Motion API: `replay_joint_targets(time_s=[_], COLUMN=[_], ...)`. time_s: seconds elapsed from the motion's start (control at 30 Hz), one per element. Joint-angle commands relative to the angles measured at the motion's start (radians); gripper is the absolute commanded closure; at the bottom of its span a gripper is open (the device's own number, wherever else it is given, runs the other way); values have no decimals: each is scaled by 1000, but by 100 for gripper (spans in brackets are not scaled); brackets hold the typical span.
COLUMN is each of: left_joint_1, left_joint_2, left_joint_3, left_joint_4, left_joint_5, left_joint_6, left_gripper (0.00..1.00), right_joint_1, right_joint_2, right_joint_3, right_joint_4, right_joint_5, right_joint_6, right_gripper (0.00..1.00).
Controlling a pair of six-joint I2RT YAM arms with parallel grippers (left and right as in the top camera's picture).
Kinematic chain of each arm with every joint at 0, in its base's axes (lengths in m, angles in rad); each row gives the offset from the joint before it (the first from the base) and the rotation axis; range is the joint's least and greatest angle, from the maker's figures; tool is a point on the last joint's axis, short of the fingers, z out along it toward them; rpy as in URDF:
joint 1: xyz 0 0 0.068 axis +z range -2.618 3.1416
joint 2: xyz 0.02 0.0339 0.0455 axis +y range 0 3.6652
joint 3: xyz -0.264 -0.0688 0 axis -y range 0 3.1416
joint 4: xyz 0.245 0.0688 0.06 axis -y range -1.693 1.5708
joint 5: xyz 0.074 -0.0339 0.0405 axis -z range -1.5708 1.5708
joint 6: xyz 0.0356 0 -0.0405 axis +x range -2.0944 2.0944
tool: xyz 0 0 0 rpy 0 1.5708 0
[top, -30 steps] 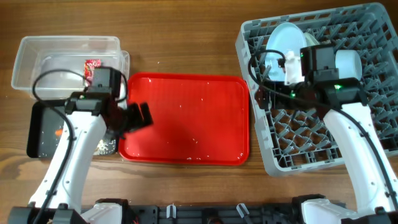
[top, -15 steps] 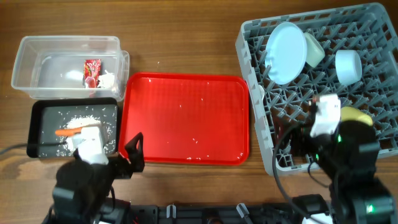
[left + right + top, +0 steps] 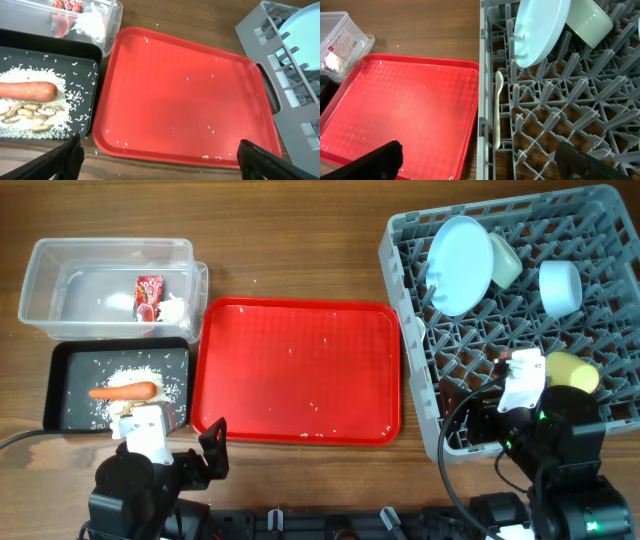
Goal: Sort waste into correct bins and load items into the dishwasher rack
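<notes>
Low in the left wrist view, the left gripper (image 3: 161,161) spread wide and empty, one dark finger at each bottom corner, hanging above the near edge of the red tray (image 3: 185,95). Nothing on that tray but stray grains. Just left of it, the black tray (image 3: 97,75), with the carrot (image 3: 27,91) lying on a bed of rice (image 3: 70,100): food scraps kept together, apart from the dry rubbish. Above that, at the upper left, the clear tub (image 3: 114,15), holding the wrapper (image 3: 61,22) and the tissue (image 3: 92,22) side by side.

Low in the right wrist view, the right gripper (image 3: 480,159) likewise wide open and gripping nothing, straddling the seam between red tray and rack (image 3: 540,130). Directly ahead, the spoon (image 3: 498,112) lying flat along a channel at the rack's left edge, handle toward the bottom of the frame. Further up, the plate (image 3: 540,30) stood on edge between pegs and leaning, presumably for draining. Beside it to the right, the green bowl (image 3: 590,20) tipped on its side. In the overhead view, toward the right of the rack, the blue bowl (image 3: 560,286) seated among the pegs, and below it the yellow cup (image 3: 572,370), partly hidden behind the right arm.

Judging by this layout, sorting and loading apparently complete. Both arms low at the bottom edge of the overhead frame, touching nothing.
</notes>
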Motion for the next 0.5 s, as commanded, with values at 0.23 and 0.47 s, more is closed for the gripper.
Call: replay_joint_targets(time_s=[0.23, 0.47], left_joint_1=[-5, -5], left_joint_2=[-7, -7], left_joint_3=[-5, -5], left_joint_4=[-10, -10], left_joint_5=[-13, -13], left_joint_6=[13, 13], left_gripper=[0, 0], right_joint_1=[-3, -3], right_joint_2=[-243, -524], right_joint_3=[-91, -473], right_joint_4=[8, 525], right_joint_5=[38, 41], right_joint_6=[-32, -50], right_gripper=[0, 0])
